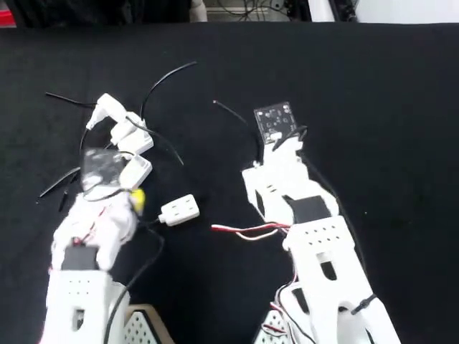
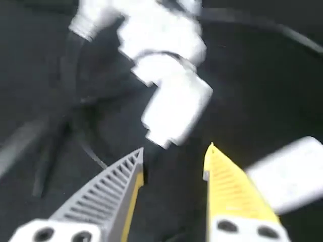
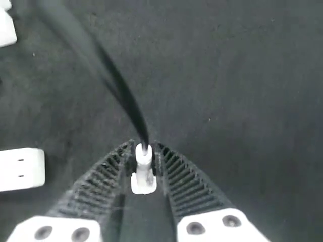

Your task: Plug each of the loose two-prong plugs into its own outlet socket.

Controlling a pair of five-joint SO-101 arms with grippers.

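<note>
- Two-prong plug [image 3: 144, 179]: a small white body, clenched between the fingers of our right gripper [image 3: 144, 147], with its black wire [image 3: 108, 80] running away from the fingertips over the black table [image 3: 242, 75]
- We judge it light, hard and smooth, so it could twist in the grip, and the wire will likely tug at it; the hold belongs on the flat sides of the body, never on wire or prongs (we cannot tell which way the prongs face)
- Near that gripper, but apart from it, lies a loose white outlet socket [image 3: 20, 169] with two slots showing
- Our left gripper [image 2: 175, 149] is partly open with nothing in it and hovers just short of a white block [image 2: 176, 108], one piece of a cluster [image 1: 122, 132] of joined white parts and dark wires
</note>
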